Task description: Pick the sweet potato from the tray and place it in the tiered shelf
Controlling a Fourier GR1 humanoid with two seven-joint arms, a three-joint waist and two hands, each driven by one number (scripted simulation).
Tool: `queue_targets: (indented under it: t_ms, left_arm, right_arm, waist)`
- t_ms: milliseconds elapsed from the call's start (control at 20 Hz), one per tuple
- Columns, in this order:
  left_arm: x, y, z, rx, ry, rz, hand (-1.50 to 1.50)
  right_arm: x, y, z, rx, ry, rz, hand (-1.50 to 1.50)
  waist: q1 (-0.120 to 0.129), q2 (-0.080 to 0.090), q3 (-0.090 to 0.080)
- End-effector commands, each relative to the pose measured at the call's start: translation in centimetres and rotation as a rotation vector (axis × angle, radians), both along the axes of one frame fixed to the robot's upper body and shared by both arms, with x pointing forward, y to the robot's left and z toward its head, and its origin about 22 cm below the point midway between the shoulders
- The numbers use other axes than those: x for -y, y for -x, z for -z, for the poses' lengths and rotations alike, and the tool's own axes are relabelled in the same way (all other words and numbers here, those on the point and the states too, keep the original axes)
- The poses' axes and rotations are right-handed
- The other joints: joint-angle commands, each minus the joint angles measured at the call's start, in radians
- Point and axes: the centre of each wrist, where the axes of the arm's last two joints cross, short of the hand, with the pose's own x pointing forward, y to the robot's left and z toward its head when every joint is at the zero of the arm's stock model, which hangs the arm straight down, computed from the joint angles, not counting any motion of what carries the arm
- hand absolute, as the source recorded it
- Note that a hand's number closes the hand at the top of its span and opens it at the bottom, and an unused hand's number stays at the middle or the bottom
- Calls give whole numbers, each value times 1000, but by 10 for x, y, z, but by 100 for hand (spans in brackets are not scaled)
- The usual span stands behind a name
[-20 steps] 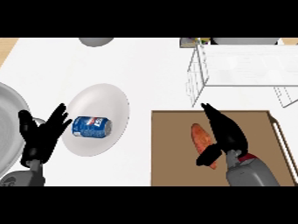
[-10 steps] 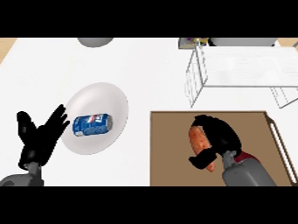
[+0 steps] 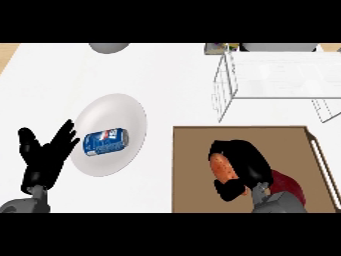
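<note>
Right robot hand (image 3: 244, 159) has curled round sweet potato (image 3: 221, 169) — inside tray (image 3: 193, 196).

The orange sweet potato (image 3: 220, 168) shows over the brown tray (image 3: 193, 196), half hidden by the right hand's (image 3: 244, 159) curled fingers. The white wire tiered shelf (image 3: 280, 75) stands just behind the tray.

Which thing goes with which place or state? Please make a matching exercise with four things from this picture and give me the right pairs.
Things:
1. sweet potato
2. can
3. left hand
4. shelf

Places or states:
A. lying on its side on the white plate
B. standing beyond the far edge of the tray
C. open, beside the plate at the left
D. over the tray, with the right hand curled round it

Pairs: 1-D, 2-A, 3-C, 4-B
</note>
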Motion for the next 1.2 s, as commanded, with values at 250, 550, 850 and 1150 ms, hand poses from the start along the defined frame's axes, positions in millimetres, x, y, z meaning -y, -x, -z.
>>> queue_targets:
  t_ms: [250, 550, 850, 1150]
  left_arm:
    - [-14, -6, 3, -2, 1, 5, 0]
    - [-10, 12, 2, 0, 3, -4, 0]
    - [16, 3, -1, -15, 15, 5, 0]
    - [-8, 5, -2, -9, 2, 15, 0]
  right_arm:
    - [15, 12, -66, 210, -144, 17, 150]
    - [25, 56, -151, 450, -178, 123, 150]
    - [51, 76, -219, 575, -177, 233, 150]
    - [54, 47, -277, 617, -205, 317, 150]
  waist:
    - [-10, 3, 1]
    - [-13, -3, 0]
    - [-9, 0, 1]
    - [5, 1, 1]
